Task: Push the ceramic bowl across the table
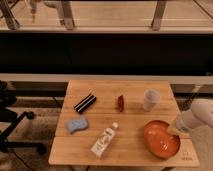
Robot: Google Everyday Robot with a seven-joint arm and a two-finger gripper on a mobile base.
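The orange-red ceramic bowl (161,138) sits near the front right corner of the light wooden table (131,121). My gripper (176,129) comes in from the right on a white arm and is at the bowl's right rim, touching it or just above it. The tan fingers show past the arm's white casing.
On the table are a translucent whitish cup (151,99) behind the bowl, a small red-brown item (120,103), a black striped bar (85,103), a blue sponge (76,125) and a white bottle (104,140) lying flat. A dark logo (186,156) marks the front right corner. An office chair (10,125) stands at the left.
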